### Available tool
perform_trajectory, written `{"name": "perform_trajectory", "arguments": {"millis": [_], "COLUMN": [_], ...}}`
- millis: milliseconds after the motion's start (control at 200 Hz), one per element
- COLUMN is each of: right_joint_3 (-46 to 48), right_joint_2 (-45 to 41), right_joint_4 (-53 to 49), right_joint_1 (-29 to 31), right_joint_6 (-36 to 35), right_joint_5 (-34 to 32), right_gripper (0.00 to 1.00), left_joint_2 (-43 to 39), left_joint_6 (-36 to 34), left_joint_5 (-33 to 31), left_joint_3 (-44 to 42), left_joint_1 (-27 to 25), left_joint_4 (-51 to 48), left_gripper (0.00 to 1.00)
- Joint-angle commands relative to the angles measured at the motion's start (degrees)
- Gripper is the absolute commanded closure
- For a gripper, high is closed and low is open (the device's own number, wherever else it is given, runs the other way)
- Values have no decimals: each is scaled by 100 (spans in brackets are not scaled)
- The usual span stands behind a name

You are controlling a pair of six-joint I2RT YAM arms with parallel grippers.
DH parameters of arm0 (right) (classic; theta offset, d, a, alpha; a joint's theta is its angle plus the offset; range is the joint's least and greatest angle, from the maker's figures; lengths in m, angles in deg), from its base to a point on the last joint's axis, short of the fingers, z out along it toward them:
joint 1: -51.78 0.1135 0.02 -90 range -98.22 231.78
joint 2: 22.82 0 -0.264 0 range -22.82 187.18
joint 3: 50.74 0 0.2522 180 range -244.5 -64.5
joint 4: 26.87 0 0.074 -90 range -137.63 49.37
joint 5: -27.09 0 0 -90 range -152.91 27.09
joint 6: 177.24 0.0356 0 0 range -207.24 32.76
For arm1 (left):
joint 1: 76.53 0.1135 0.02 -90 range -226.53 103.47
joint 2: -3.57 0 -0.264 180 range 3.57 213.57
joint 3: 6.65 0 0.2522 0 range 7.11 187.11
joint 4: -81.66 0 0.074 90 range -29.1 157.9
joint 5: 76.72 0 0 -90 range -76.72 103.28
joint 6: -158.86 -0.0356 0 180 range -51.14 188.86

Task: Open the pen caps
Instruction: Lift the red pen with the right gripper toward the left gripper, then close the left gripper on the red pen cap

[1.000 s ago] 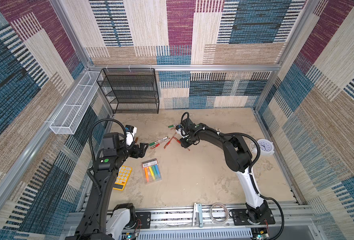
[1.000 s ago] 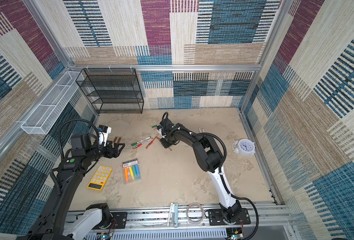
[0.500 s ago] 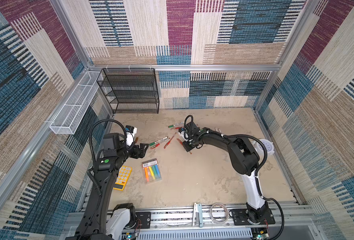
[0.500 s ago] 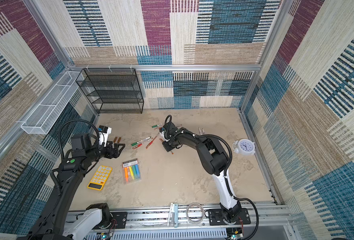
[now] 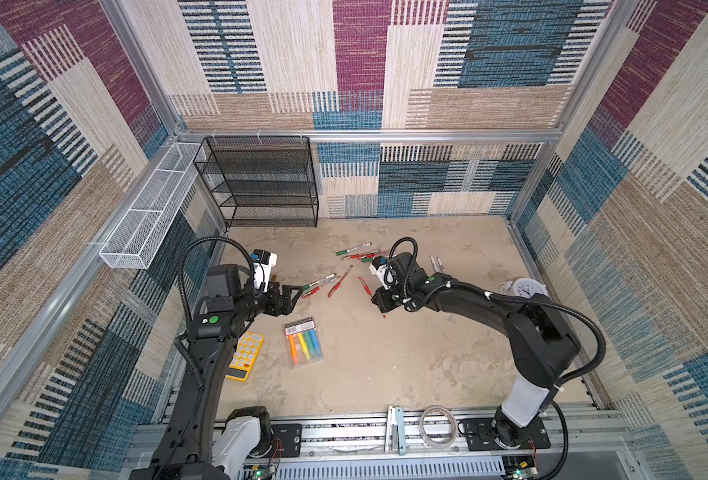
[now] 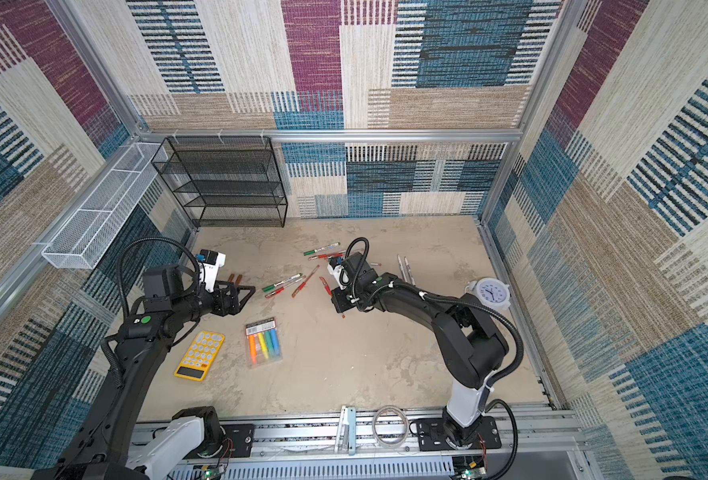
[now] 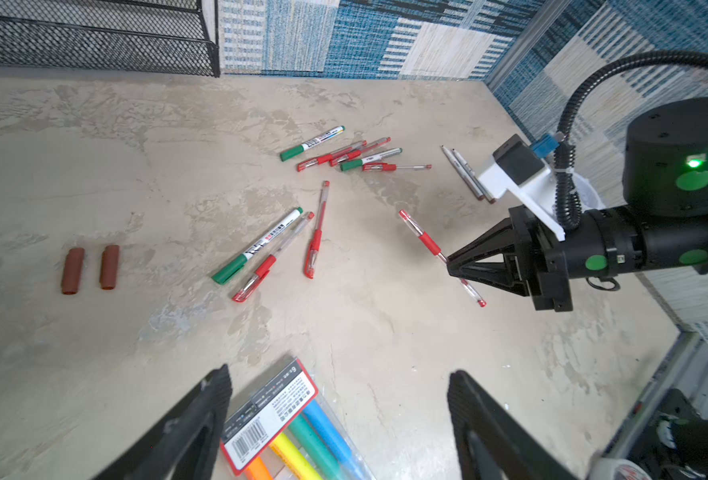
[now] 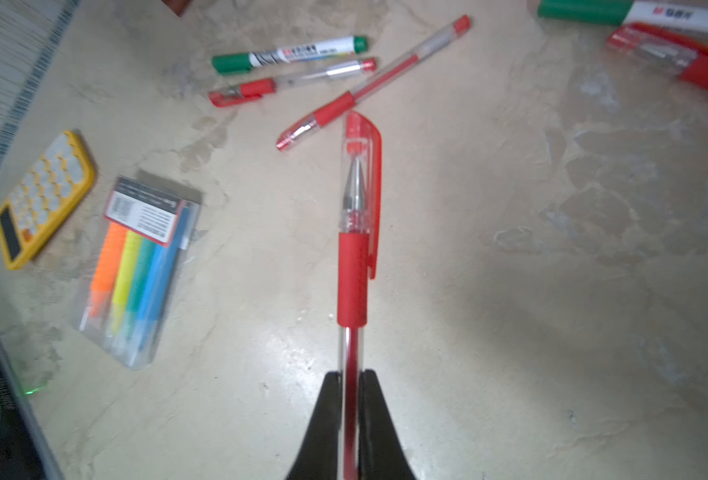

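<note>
Red-capped pen (image 8: 353, 270), clear barrel clamped tight in your right gripper (image 8: 350, 376), cap (image 8: 362, 166) on, jutting ahead of it — your left gripper (image 7: 337, 374) spread wide, empty, near the highlighter pack (image 7: 277, 411).

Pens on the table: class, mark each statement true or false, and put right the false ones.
1. The right tool is shut on a red pen. True.
2. That pen's cap is off. False: the cap is on its tip.
3. The left tool is shut too. False: it is open and holds nothing.
4. Two brown caps lie side by side on the table. True.
5. The calculator lies on top of the highlighter pack. False: it lies beside the pack, apart.
</note>
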Motion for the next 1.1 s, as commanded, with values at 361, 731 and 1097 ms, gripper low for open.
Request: {"name": "perform_trajectory", "arguments": {"millis": [361,731,1097], "right_joint_3": [1304,1052,616], "right_joint_2": [-1183,-908,-589], "right_joint_4": [3859,4093,3724], "right_joint_1": [999,1585,1807], "right_joint_6": [1615,1717,1484], "right_joint_5": [97,-166,-270], "right_gripper": [100,100,100], "left_joint_2": [238,819,892], "left_joint_6": [1845,2550,2305], "left_joint_5": [1957,2028,1674], "left_joint_3": [-194,212,364], "left_joint_1": [-177,-596,-661], "left_joint_4": [1258,1642,1433], "left_gripper": [19,28,65]}}
